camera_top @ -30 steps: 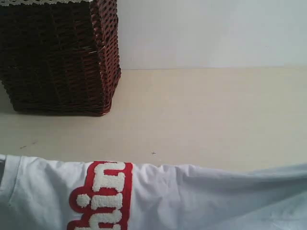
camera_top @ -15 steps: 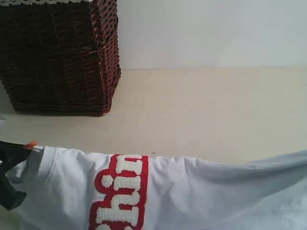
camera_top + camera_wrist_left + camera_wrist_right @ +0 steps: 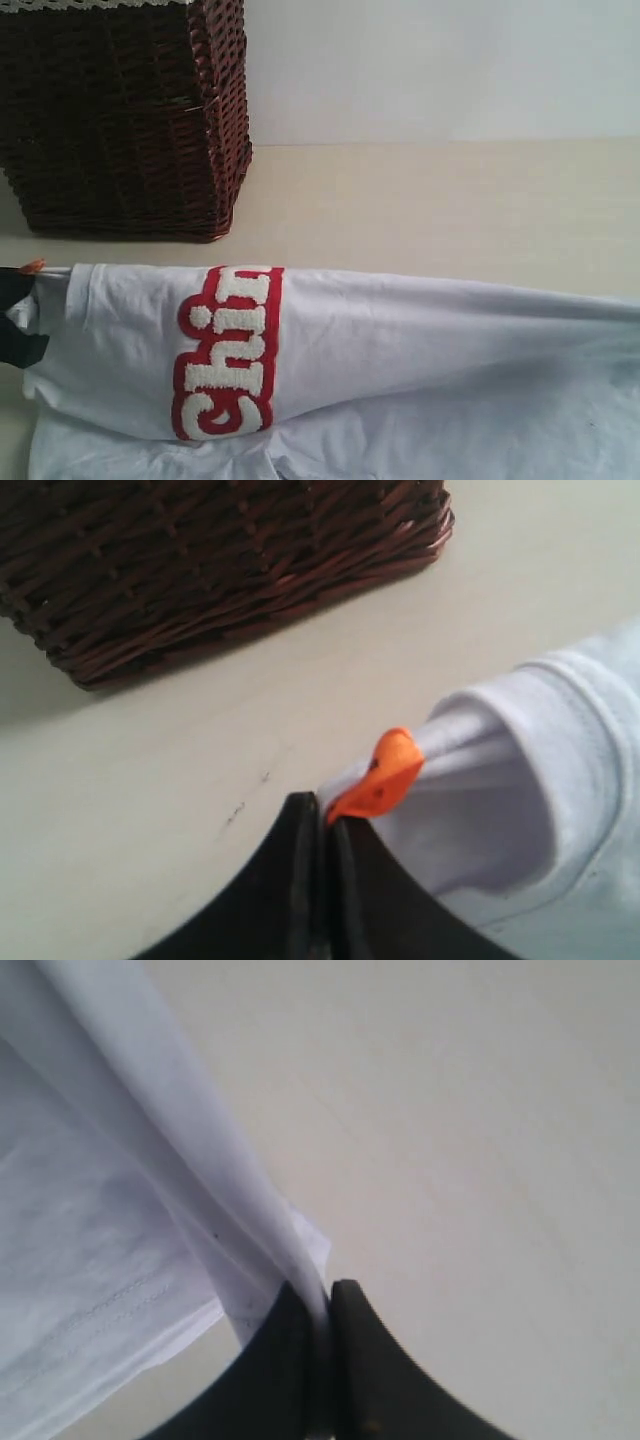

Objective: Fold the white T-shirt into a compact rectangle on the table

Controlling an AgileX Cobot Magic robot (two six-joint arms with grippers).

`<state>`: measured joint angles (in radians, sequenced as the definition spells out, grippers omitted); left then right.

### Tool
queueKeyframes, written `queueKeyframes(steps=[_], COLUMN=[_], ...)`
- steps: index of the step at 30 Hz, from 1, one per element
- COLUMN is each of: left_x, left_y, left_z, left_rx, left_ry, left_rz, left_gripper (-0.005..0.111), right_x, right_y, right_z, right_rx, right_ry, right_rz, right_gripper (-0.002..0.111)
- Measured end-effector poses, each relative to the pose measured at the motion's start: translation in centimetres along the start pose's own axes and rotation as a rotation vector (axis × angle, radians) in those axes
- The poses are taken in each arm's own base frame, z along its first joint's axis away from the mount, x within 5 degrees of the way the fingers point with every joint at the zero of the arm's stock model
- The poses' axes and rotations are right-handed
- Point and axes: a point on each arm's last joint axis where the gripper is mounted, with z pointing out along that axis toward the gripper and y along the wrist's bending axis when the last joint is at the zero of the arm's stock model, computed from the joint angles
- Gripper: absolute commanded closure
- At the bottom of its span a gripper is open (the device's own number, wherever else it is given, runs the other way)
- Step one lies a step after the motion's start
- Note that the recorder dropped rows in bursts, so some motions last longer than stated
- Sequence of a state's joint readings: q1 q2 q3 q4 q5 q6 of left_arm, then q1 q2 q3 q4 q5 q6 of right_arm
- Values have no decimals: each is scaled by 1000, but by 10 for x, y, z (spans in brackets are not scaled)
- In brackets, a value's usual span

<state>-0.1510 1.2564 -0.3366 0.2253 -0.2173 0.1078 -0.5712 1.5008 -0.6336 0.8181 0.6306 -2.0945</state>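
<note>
My left end effector (image 3: pixel 322 815) is pinched shut on the collar of the white T-shirt (image 3: pixel 420 350), right beside the orange neck tag (image 3: pixel 385 772). My right end effector (image 3: pixel 320 1298) is clamped on a thin, bunched edge of the same shirt. The garment runs stretched between the two grips across the worktop (image 3: pixel 450 210), with its red-outlined letters (image 3: pixel 228 350) facing up and turned sideways. Farther back on the left stands a dark brown wicker basket (image 3: pixel 120 110), apart from the shirt.
</note>
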Motion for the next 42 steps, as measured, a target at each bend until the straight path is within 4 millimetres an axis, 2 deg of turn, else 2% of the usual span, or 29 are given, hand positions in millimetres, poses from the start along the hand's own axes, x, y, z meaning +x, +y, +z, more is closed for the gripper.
queueKeyframes(steps=[4,6,8,9,11,12,14,16,17,19,21,22,23,24,26,29,31,34,38,42], left_x=[0,-2,-3,-4,-6,-6,-6,-8,-8,-8,-8,-8,-9,-10,-10,-1,5,11,20,26], left_y=[-1,-2,-2,-2,-2,-1,0,0,0,0,2,2,2,0,-7,-20,-32,-36,-36,-35], left_z=[8,11,13,13,14,14,14,14,14,14,14,14,14,12,10,11,12,17,43,64], left_rx=[9,12,13,13,10,9,6,3,2,-2,-15,-13,0,21,94,230,360,409,427,421], left_ry=[-27,-53,-80,-94,-120,-123,-125,-141,-146,-148,-149,-149,-152,-156,-149,-51,-10,36,146,219], left_rz=[6,9,10,11,9,8,4,2,0,-10,-92,-146,-217,-236,-197,-139,-23,-15,-30,-35], left_gripper=[107,106,101,96,77,61,40,35,36,46,77,106,106,107,107,107,107,107,107,107], right_x=[2,2,2,1,0,-1,-2,-4,-5,-5,-9,-12,-16,-19,-22,-21,-22,-28,-27,-19], right_y=[-1,-3,-5,-7,-10,-11,-15,-17,-18,-19,-16,-13,-6,0,17,30,29,26,34,26], right_z=[5,6,7,7,6,6,6,5,5,5,5,5,4,4,4,10,18,35,65,76], right_rx=[-3,15,37,49,85,99,133,155,165,171,130,91,17,-56,-219,-318,-288,-235,-306,-218], right_ry=[2,-3,-12,-19,-42,-49,-74,-102,-115,-124,-159,-184,-218,-240,-228,-120,-69,-38,5,75], right_rz=[24,51,82,102,161,182,245,302,328,345,340,328,292,251,116,-70,-124,-135,-138,-81], right_gripper=[107,103,96,92,82,75,66,60,60,60,64,72,81,95,107,108,108,108,108,108])
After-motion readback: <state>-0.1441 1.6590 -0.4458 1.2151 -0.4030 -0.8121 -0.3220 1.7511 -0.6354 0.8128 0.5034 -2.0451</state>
